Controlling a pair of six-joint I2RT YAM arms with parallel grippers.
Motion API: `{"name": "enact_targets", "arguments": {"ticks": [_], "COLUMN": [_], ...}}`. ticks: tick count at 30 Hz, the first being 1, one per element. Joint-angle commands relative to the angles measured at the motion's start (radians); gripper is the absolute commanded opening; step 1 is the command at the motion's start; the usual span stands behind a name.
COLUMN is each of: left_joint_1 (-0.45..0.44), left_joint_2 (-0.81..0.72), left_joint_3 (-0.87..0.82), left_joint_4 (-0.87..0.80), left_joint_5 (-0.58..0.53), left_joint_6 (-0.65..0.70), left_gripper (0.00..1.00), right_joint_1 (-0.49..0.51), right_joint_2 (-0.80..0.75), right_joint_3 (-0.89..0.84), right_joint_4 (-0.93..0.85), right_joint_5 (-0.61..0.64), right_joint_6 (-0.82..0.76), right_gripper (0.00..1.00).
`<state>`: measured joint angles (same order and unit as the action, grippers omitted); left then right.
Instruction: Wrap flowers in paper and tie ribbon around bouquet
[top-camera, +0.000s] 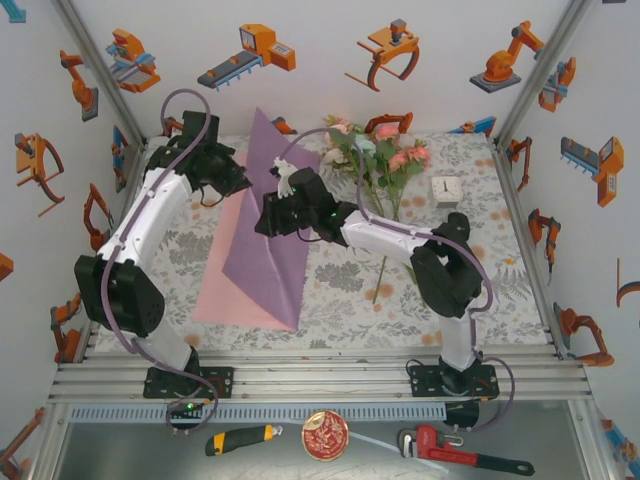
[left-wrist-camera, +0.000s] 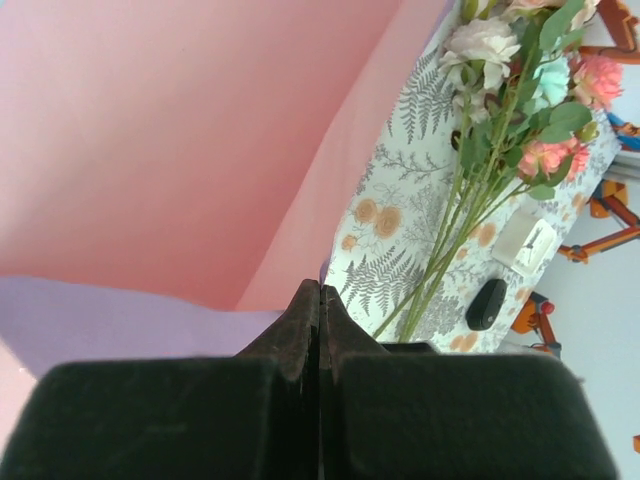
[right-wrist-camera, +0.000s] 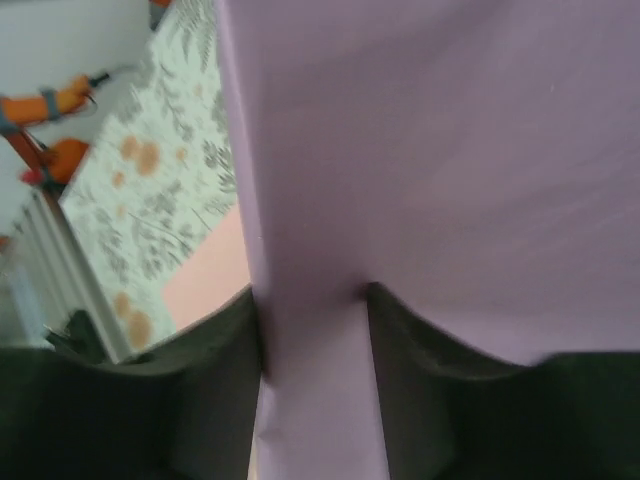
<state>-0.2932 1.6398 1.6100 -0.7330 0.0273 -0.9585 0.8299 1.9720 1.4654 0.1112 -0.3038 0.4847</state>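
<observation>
Two claws handle the paper (top-camera: 262, 250): left claw (left-wrist-camera: 320, 300) clamps its lifted edge, while right claw (right-wrist-camera: 312, 292) sits part-open astride a crease, apparently to shape the wrap.

**Top view.** Bright, even, diffuse light from overhead. The white walls (top-camera: 320, 30) run close to clipping at 12 o'clock. Shadows on the tablecloth (top-camera: 340, 285) are faint and soft-edged. The shelf (top-camera: 120, 450) at 6 o'clock is dimmer, with a dull metallic sheen. Focus is sharp throughout.

**Left wrist view.** The flowers (left-wrist-camera: 520, 100) at 1 o'clock are crisp. The background at 3 o'clock is washed out. The left gripper (left-wrist-camera: 320, 292) at 6 o'clock is near-black, with surface detail lost.

**Right wrist view.** Soft overall. The paper (right-wrist-camera: 450, 150) sits close to the lens and is out of focus. The right gripper (right-wrist-camera: 312, 295) is underexposed. The tablecloth at 10 o'clock is blurred.
</observation>
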Motion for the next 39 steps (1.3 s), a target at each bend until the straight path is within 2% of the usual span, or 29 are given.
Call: {"name": "enact_targets", "arguments": {"ticks": [1,2,4,6,8,10,13,18,23,28,32,39], "left_joint_1": [0.002,0.003,0.015,0.055,0.113,0.165,0.201,0.175,0.152,0.149,0.151,0.158], "left_joint_2": [-0.043,-0.048,-0.058,-0.078,-0.116,-0.162,-0.186,-0.161,-0.119,-0.064,0.006,0.071], "left_joint_3": [-0.029,-0.027,-0.025,-0.030,-0.070,-0.145,-0.265,-0.445,-0.558,-0.613,-0.647,-0.643], "left_joint_4": [-0.032,-0.036,-0.034,-0.051,-0.052,-0.027,-0.001,0.057,0.120,0.181,0.247,0.233], "left_joint_5": [-0.039,-0.049,-0.058,-0.075,-0.095,-0.110,-0.096,-0.019,-0.039,-0.069,-0.056,-0.093], "left_joint_6": [-0.010,0.009,0.038,0.050,0.062,0.075,0.099,0.070,0.060,0.080,0.073,0.076], "left_gripper": [0.00,0.00,0.00,0.23,0.29,0.30,0.24,0.10,0.07,0.00,0.00,0.00], "right_joint_1": [-0.003,-0.006,-0.012,-0.023,-0.029,-0.037,-0.051,-0.067,-0.078,-0.077,-0.079,-0.084], "right_joint_2": [-0.056,-0.073,-0.100,-0.126,-0.146,-0.157,-0.157,-0.149,-0.119,-0.113,-0.119,-0.138], "right_joint_3": [0.012,-0.014,-0.064,-0.113,-0.152,-0.180,-0.193,-0.211,-0.202,-0.207,-0.232,-0.287], "right_joint_4": [0.091,0.108,0.143,0.182,0.214,0.236,0.264,0.334,0.364,0.364,0.373,0.408], "right_joint_5": [-0.041,-0.049,-0.063,-0.078,-0.095,-0.107,-0.150,-0.193,-0.235,-0.230,-0.218,-0.205], "right_joint_6": [0.017,0.017,0.028,0.043,0.036,0.020,0.002,-0.022,-0.017,-0.018,-0.015,-0.006], "right_gripper": [0.03,0.00,0.00,0.00,0.00,0.00,0.00,0.00,0.00,0.00,0.00,0.00]}}
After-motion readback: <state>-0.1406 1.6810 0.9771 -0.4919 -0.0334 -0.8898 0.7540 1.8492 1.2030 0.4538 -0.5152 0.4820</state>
